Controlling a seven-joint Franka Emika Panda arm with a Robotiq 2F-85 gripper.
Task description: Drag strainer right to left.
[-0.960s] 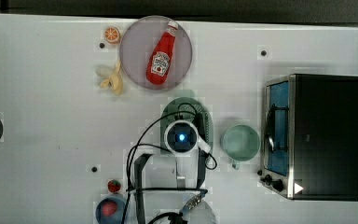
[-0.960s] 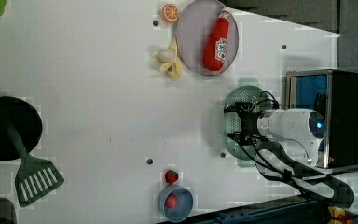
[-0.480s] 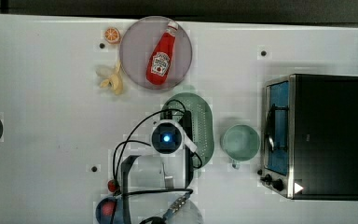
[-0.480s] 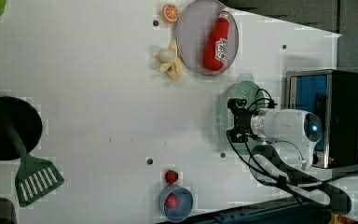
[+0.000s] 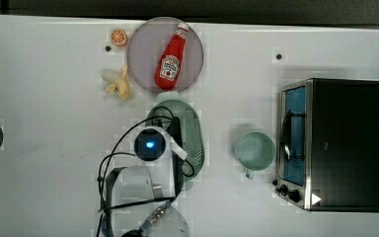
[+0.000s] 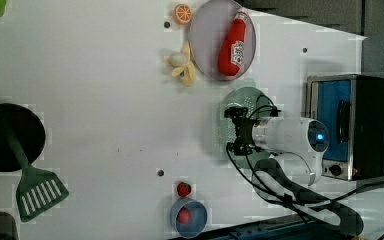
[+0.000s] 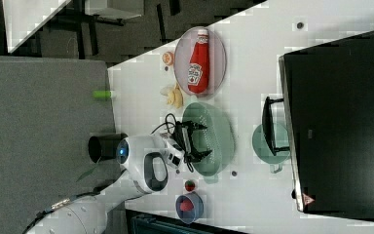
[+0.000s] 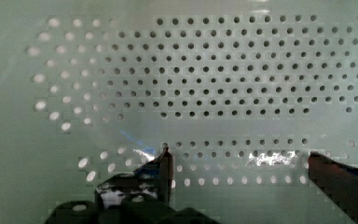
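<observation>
The strainer (image 5: pixel 193 140) is a pale mint-green oval colander lying just below the plate in the top view, partly under my arm. My gripper (image 5: pixel 173 132) reaches down into its bowl from above. In the right view the gripper (image 7: pixel 197 140) has its fingers spread apart inside the strainer (image 7: pixel 219 141). The wrist view shows the strainer's perforated floor (image 8: pixel 214 70) close up, with the gripper (image 8: pixel 237 161) open and nothing clamped between its fingertips (image 8: pixel 164 168). In the left view the gripper (image 6: pixel 237 131) sits over the strainer (image 6: pixel 234 101).
A grey-lilac plate (image 5: pixel 140 54) with a ketchup bottle (image 5: pixel 169 61) lies beyond the strainer. A mint cup (image 5: pixel 254 150) and a toaster oven (image 5: pixel 345 143) stand at the top view's right. A banana (image 5: pixel 118 84), orange slice (image 5: pixel 118 37), blue bowl (image 6: pixel 187 217) and spatula (image 6: pixel 37 192) lie around.
My arm has moved toward the top view's left, and the strainer has slid that way with it, away from the cup.
</observation>
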